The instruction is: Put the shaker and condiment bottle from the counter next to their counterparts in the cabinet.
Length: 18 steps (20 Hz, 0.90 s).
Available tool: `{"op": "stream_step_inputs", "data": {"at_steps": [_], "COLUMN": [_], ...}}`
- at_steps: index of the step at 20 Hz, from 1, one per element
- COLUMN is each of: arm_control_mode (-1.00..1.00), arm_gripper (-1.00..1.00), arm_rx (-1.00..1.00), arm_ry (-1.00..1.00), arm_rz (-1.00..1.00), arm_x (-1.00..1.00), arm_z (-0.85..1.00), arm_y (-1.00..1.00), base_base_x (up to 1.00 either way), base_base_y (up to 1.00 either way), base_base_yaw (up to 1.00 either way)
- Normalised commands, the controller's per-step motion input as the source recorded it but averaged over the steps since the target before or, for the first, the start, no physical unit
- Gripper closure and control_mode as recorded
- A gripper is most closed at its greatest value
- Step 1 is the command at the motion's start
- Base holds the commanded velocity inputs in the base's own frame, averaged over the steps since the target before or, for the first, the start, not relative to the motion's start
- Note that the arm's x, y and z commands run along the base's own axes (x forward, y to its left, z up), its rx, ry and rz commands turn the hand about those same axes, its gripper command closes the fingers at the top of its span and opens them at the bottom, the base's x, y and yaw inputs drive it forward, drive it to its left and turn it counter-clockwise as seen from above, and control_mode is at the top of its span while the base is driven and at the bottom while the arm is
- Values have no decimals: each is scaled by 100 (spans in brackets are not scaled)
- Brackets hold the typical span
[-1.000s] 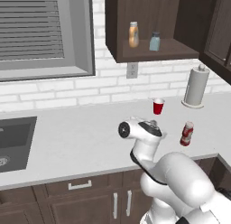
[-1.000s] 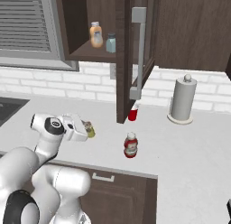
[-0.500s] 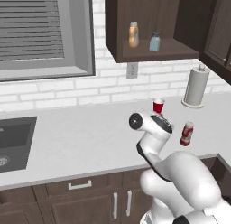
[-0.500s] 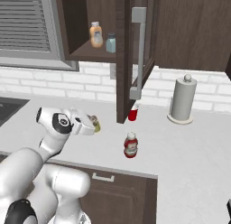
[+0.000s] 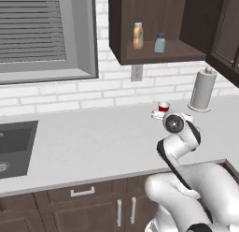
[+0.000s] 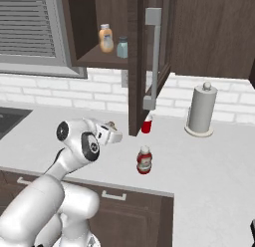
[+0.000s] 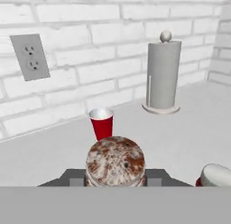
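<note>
Gripper [image 6: 113, 133] with shaker [image 7: 116, 161] between its jaws: raised higher above the counter [image 6: 209, 161], carried further right toward the red cup [image 7: 102, 123].

The shaker [image 7: 115, 161] has a rough-looking cap, spotted brown and white like rust. The red cup [image 7: 102, 123] looks like smooth plastic with a dull shine. The paper towel roll [image 7: 162, 74] is soft grey and matt. The wall [image 7: 90, 56] is white brick with bumpy lines. The counter [image 5: 93, 142] is flat, pale and smooth, with no shine. The cabinet [image 5: 163, 20] is dark brown wood. The condiment bottle [image 6: 144, 160] looks like smooth red plastic.
</note>
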Motion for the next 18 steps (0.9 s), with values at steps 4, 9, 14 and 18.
{"op": "stream_step_inputs", "data": {"at_steps": [4, 9, 14, 18], "arm_control_mode": [-100, -100, -100, -100], "arm_gripper": [100, 100, 100, 100], "arm_rx": [1, 0, 2, -8], "arm_ry": [0, 0, 4, 0], "arm_rz": [40, 34, 8, 0], "arm_x": [0, 0, 0, 0], "arm_z": [53, 76, 12, 11], "arm_y": [-6, -1, 0, 0], "base_base_x": [0, 0, 0, 0], "base_base_y": [0, 0, 0, 0], "base_base_yaw": [0, 0, 0, 0]}}
